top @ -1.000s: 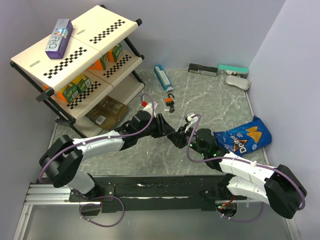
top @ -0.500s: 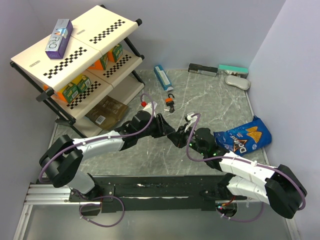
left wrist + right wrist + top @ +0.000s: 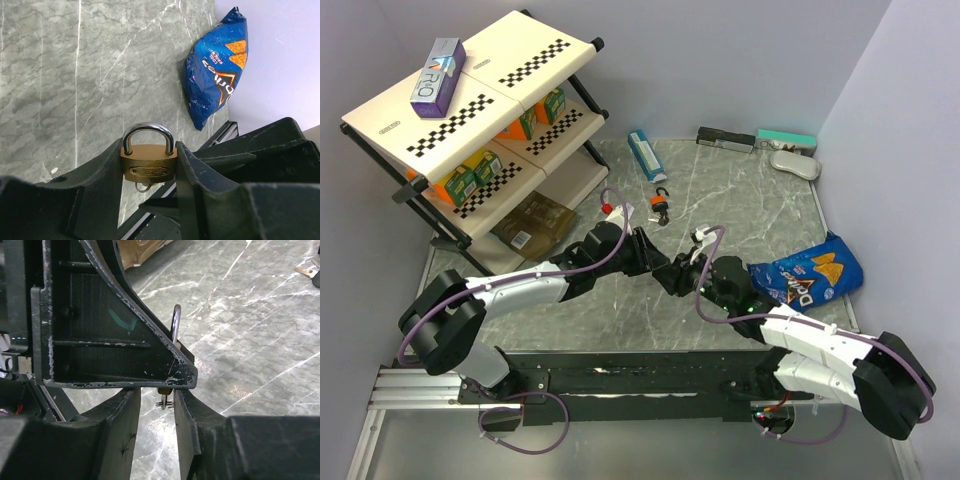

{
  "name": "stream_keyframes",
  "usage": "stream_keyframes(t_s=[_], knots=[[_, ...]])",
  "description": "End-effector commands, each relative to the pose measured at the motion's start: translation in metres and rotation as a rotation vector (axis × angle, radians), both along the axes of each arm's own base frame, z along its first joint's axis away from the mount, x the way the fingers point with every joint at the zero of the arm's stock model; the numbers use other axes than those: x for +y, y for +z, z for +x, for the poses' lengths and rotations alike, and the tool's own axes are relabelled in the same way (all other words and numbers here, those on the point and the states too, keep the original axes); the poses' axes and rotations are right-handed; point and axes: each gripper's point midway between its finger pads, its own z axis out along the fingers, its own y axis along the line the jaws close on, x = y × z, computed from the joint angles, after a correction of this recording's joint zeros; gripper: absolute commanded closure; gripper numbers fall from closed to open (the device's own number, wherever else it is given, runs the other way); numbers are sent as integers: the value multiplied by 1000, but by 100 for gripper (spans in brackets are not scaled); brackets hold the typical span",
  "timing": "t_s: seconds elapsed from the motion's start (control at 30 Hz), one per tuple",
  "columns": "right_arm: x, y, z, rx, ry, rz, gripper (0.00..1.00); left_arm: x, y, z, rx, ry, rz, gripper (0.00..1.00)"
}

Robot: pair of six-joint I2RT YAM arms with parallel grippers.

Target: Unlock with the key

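My left gripper is shut on a small brass padlock, pinching its body from both sides, with the silver shackle pointing up and closed. The key sticks out of the padlock's underside, and only a bit of metal shows there. In the right wrist view the key hangs just below the left finger's dark edge, between the parted fingers of my right gripper. It is close to the right finger, with a clear gap on the left. In the top view the two grippers meet nose to nose: left gripper, right gripper.
A blue chip bag lies behind the right arm. An orange padlock and a blue-and-white box lie behind the grippers. A shelf rack stands at the back left with a brown packet at its foot.
My right gripper's jaws have spread apart around the key. Both arms stay almost where they were, and the left gripper keeps its hold on the padlock.
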Motion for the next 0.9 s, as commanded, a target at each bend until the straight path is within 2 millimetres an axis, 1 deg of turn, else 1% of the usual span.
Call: stream_keyframes(t_s=[0.0,0.17,0.27,0.4,0.5,0.6,0.73,0.87], knots=[[7,47,4,-106,7,99,59,-8,20,-7,-12,-27,-38,99],[3,39,2,-88,0,76,57,-6,21,-5,-18,-17,-34,99],[1,37,1,-84,-5,74,59,-6,20,-6,-16,-18,-32,99],[3,35,1,-78,3,68,62,-7,22,-5,-18,-18,-34,99],[5,28,0,-57,11,61,63,-6,23,-5,-21,-14,-34,99],[6,26,0,-48,14,62,65,-5,24,-5,-23,-15,-34,99],[8,25,0,-40,18,68,65,-4,25,-5,-27,-11,-33,99],[8,19,1,-23,17,60,65,-4,29,-5,-35,-12,-40,99]])
